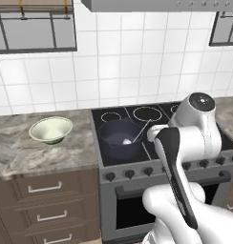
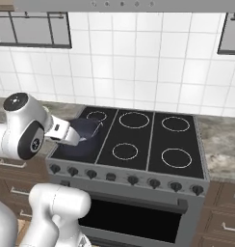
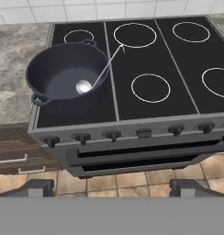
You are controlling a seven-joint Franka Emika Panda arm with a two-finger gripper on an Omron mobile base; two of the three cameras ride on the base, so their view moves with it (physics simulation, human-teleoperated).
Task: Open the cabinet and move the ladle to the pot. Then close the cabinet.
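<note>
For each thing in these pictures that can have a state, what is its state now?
Pot: upright on the stove's front-left burner, holds the ladle.
Ladle: bowl down in the pot, handle leaning over the rim.
Green bowl: upright on the counter, empty.
Oven door: closed.
Drawers: closed.
Gripper: open, holding nothing.
</note>
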